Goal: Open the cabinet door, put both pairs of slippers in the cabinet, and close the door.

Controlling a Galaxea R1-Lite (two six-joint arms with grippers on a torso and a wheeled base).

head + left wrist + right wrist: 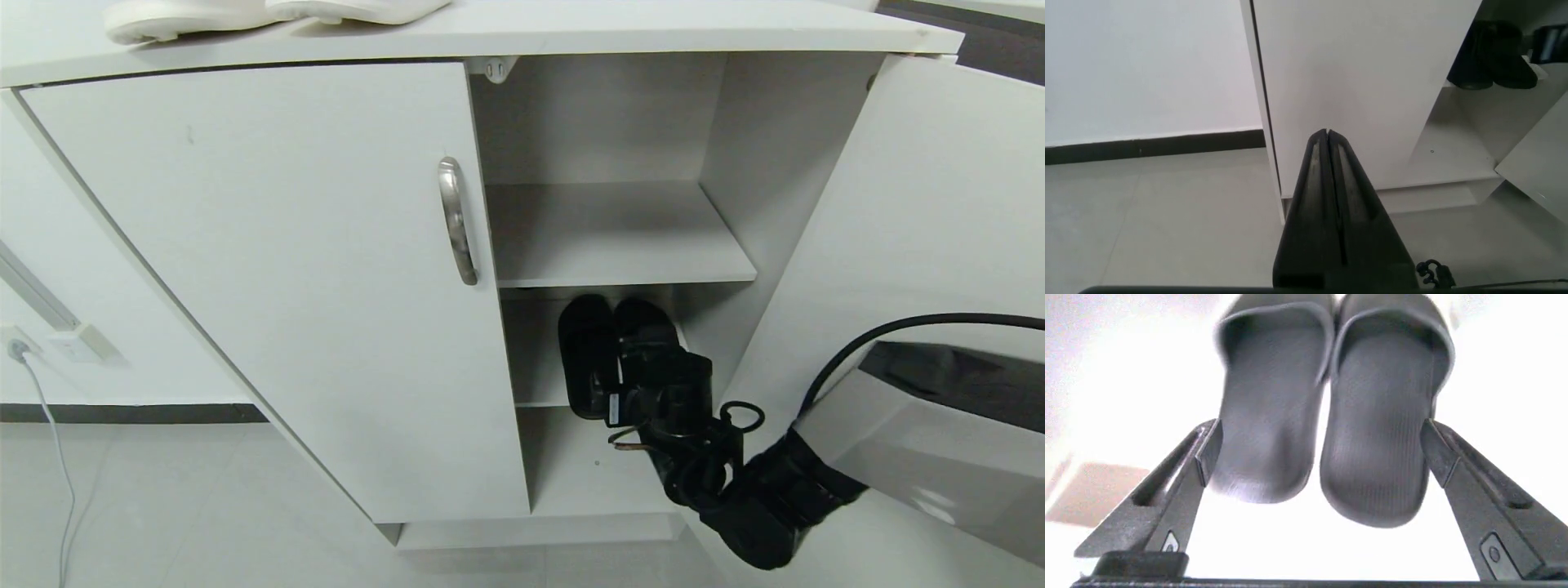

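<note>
Head view: black slippers point(608, 351) sit on the cabinet point(245, 245) middle shelf point(539, 392); white slippers point(269, 12) lie on its top; right gripper point(645, 380) is at the black heels.
Left wrist view: left gripper point(1327, 137) fingers pressed together, empty.
Right wrist view: fingers spread wide, flanking the black slippers; these look light, soft and squashy; pinch the pair across both soles.
</note>
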